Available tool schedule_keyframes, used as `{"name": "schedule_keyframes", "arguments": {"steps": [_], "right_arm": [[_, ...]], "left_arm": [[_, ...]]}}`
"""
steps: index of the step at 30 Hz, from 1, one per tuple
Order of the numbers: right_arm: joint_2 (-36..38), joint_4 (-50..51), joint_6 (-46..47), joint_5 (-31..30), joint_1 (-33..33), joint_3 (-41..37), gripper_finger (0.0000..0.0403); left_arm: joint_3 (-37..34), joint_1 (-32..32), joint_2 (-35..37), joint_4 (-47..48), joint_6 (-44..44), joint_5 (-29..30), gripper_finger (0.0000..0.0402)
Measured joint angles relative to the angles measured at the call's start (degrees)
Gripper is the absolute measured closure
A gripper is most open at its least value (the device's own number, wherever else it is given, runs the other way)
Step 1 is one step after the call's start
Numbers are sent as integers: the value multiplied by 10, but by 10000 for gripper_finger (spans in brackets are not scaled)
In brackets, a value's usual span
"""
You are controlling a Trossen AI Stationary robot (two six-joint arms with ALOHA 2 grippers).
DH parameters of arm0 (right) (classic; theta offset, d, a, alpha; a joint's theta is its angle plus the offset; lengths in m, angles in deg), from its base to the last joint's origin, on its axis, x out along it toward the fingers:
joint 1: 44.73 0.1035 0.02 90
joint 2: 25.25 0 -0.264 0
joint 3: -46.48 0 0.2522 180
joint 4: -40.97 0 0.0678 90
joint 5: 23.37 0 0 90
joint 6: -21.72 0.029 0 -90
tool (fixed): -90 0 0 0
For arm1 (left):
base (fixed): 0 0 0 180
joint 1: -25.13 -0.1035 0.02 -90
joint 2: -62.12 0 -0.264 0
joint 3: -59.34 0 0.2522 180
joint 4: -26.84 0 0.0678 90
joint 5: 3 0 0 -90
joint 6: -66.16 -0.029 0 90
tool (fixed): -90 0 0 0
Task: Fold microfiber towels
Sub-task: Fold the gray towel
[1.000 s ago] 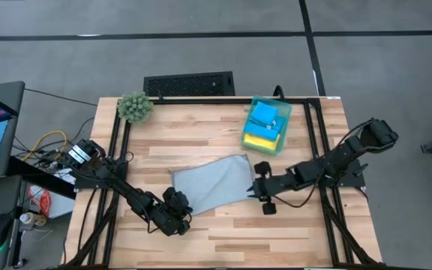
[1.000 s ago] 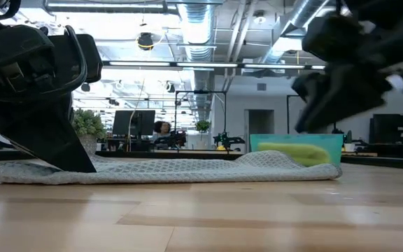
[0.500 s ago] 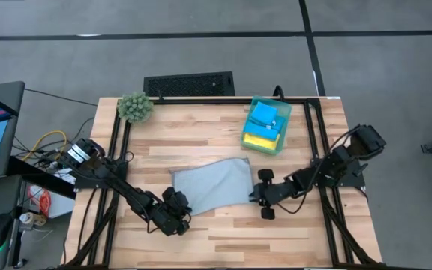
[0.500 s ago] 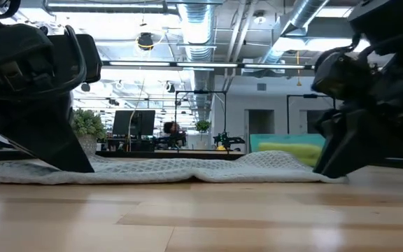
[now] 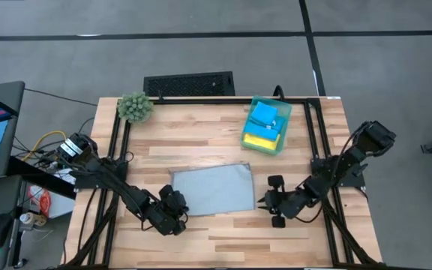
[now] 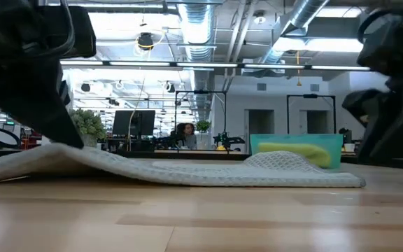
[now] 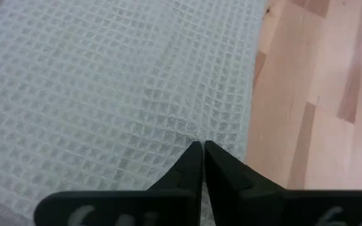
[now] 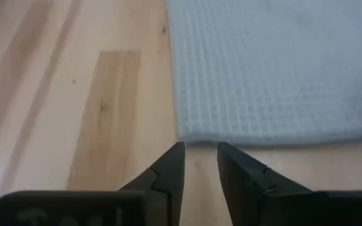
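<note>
Grey towel (image 5: 212, 190) flat on counter (image 5: 201, 142), long axis left-right. Left end effector (image 5: 177, 212) pinched shut on its near-left corner. Right end effector (image 5: 271, 201) slightly parted, empty, just off near-right corner.

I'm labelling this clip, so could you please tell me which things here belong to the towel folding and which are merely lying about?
Job:
- grey towel, pinched by the left gripper
- blue towels and yellow towel in the green bin
- right gripper, just off the grey towel's edge

Lying about:
- fuzzy green plant
- black keyboard
</note>
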Motion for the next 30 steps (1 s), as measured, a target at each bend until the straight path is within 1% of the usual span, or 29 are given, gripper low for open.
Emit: {"name": "schedule_keyframes", "arguments": {"steps": [4,8,10,15,19,20,22,24,26,30], "right_arm": [[9,-20,-20,-25,15,0,285],[-2,-104,-65,-26,14,1,285],[-12,-136,-88,-27,9,1,285],[-39,-140,-98,-25,-5,1,276],[-68,-173,-116,-15,0,1,250],[-75,-186,-125,-12,1,1,242],[-89,-216,-144,-10,1,2,227],[-103,-234,-158,-11,0,3,213],[-117,-244,-163,-11,-1,3,203],[-142,-256,-166,-11,-5,3,196]], "left_arm": [[0,4,2,-8,-1,-9,396],[0,11,1,-18,-6,-11,374],[0,13,1,-17,-13,-11,354],[0,19,1,-23,-46,-30,292],[3,21,1,-30,-48,-93,242],[5,24,1,-30,-45,-103,232],[13,36,1,-25,-44,-106,217],[24,53,1,-8,-43,-90,209],[37,71,1,22,-46,-58,208],[45,119,-5,37,-53,48,212]]}}
